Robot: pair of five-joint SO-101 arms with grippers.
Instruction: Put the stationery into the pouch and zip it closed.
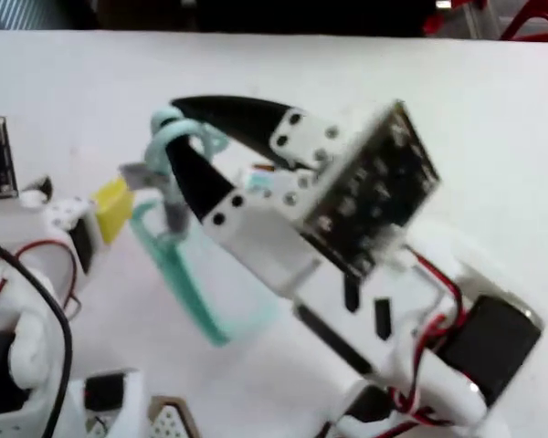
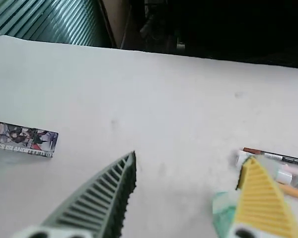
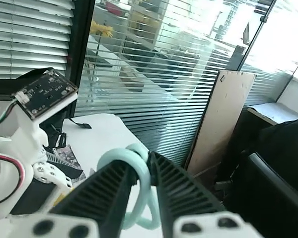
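**A:** Which arm crosses the middle of the high view?

**B:** The right arm (image 1: 265,242). It rises from the near right corner and stretches toward the left, held raised. The right gripper (image 1: 172,126) has its two black fingers (image 3: 104,191) pinched together on a teal loop (image 3: 120,157).

**A:** And the other arm?

**B:** The left arm (image 1: 62,214) sits low at the left edge. The left gripper (image 2: 191,159) is spread wide, with its grey ribbed finger (image 2: 107,198) and yellow finger (image 2: 260,198) well apart.
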